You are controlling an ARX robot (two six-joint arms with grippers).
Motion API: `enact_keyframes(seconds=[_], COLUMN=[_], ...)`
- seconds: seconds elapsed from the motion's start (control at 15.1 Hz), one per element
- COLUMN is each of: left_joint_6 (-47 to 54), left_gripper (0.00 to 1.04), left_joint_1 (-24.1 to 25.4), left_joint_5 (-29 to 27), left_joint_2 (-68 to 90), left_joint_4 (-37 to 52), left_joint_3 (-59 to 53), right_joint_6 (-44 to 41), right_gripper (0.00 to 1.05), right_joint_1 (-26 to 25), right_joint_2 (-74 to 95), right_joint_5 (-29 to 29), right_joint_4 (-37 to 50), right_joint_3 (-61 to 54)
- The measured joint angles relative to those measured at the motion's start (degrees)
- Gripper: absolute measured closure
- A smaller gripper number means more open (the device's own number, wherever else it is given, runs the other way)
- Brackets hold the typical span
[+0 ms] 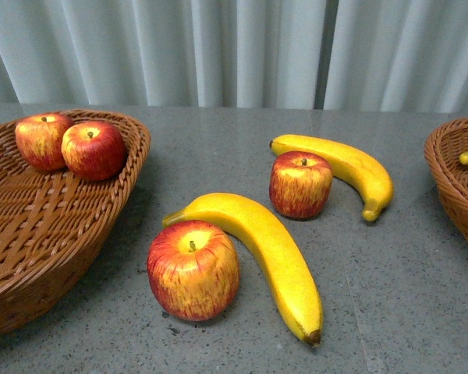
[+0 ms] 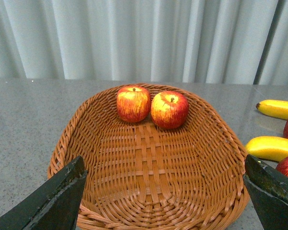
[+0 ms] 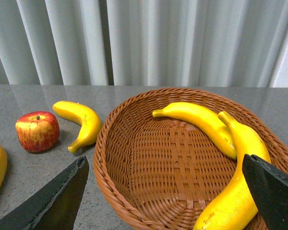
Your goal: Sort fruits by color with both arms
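both pincers are empty, jaws spread wide: the left gripper (image 2: 164, 163) over the left basket (image 2: 149, 191) holding two apples (image 2: 169, 109), the right gripper (image 3: 164, 163) over the right basket (image 3: 134, 158) holding two bananas (image 3: 201, 122). the front view shows no arm. there the near apple (image 1: 193, 270) sits lower centre, toward the left basket, so the left arm looks nearer. the near banana (image 1: 269, 249) curves just beside it, its long axis running down to lower right. only the wrist views show the jaws.
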Motion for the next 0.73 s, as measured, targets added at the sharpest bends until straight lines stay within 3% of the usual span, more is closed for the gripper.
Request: enact_keyframes(seconds=[0.66,0.73], left_joint_6=[-0.33,-3.96], left_gripper=[0.07,0.07], left_joint_1=[-0.39,-6.23], left_joint_5=[-1.20,-14.78], left_joint_2=[0.28,6.71], left_joint_4=[-1.07,-8.37], left_joint_3=[0.15,3.80], right_joint_6=[0.00,0.07], right_gripper=[0.06,0.06], right_joint_1=[0.00,0.00], right_joint_2=[0.00,0.00], right_joint_5=[0.00,0.07], right_joint_4=[-0.02,-0.04], right_joint_3=[0.00,0.00])
